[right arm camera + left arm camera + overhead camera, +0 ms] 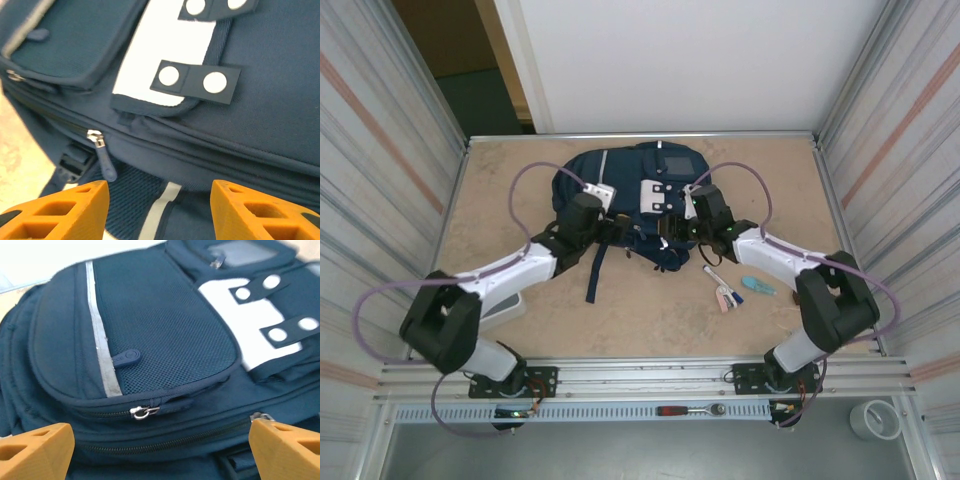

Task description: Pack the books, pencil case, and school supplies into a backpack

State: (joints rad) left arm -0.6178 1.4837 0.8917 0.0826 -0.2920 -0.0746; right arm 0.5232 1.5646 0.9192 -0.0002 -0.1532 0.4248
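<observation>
Beige speckled stone-look surface covers the bench (pixel 650 320), walled on three sides. Navy-blue fabric, the backpack (pixel 630 175) lies flat at the middle of the bench's far edge, front side up, with a dark strap trailing toward the near edge. Its white patch (pixel 245 330) carries dark tabs with white dots, and a thin pale stripe (pixel 102 360) runs down the mesh pocket. The zips in view on the near side are drawn shut, with a metal pull (pixel 142 412) by the pocket and another (pixel 97 140) on the main seam.

Both arms reach in from the near edge to the backpack's near side. The left claw (pixel 613 228) hangs over the pocket zip with its orange fingers (pixel 35 450) spread wide, grasping nothing. The right claw (pixel 677 228) sits over the main seam, its fingers (pixel 65 212) parted and empty as well.

The school supplies (pixel 725 290) lie on bare bench right of the backpack, toward the right edge: a white pen-like stick (pixel 712 274), pink-and-white pieces (pixel 725 299), and a light-blue piece (pixel 757 286) just beside them.
</observation>
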